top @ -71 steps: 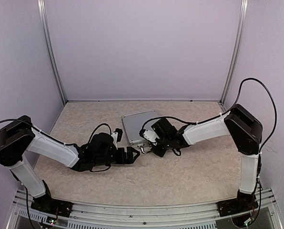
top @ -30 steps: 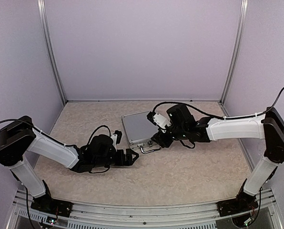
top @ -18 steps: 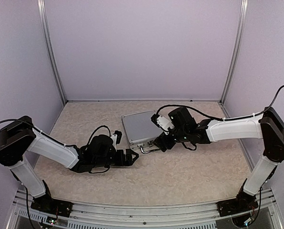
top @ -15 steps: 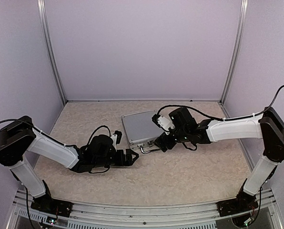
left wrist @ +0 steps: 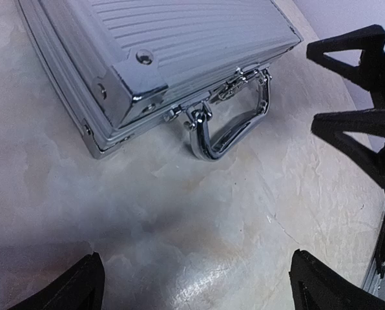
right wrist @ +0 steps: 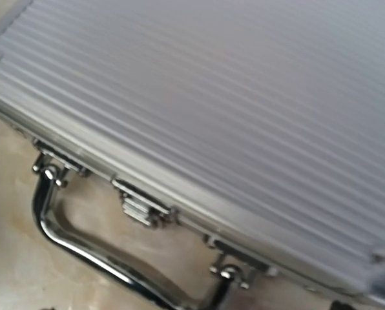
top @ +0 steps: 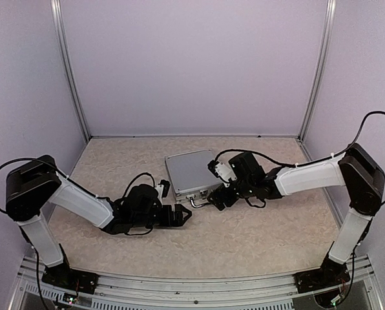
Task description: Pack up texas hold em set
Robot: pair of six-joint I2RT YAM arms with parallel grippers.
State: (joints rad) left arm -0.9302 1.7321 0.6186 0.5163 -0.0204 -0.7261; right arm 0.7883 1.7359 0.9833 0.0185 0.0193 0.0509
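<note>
Two grippers attend one closed case (top: 190, 171), and neither holds anything. I report the left gripper (left wrist: 194, 271) first: its fingers (left wrist: 76, 287) are spread wide, low over the table (top: 257, 245). The ribbed silver case lies flat just ahead of those fingertips, lid down on the body. Its chrome handle (left wrist: 234, 126) rests flat on the surface and points back toward this gripper, apart from it.

From the left wrist view the right gripper (left wrist: 322, 87) sits ahead and to the right, its two black fingers (left wrist: 351, 48) parted with bare table between them. They end just beside the case's front corner (contact cannot be confirmed from any view).

The right wrist view looks down on the lid directly below, with the front edge, a latch (right wrist: 141, 208) and the handle (right wrist: 95, 255) under it. That latch looks closed against the edge. Contents are not visible.
</note>
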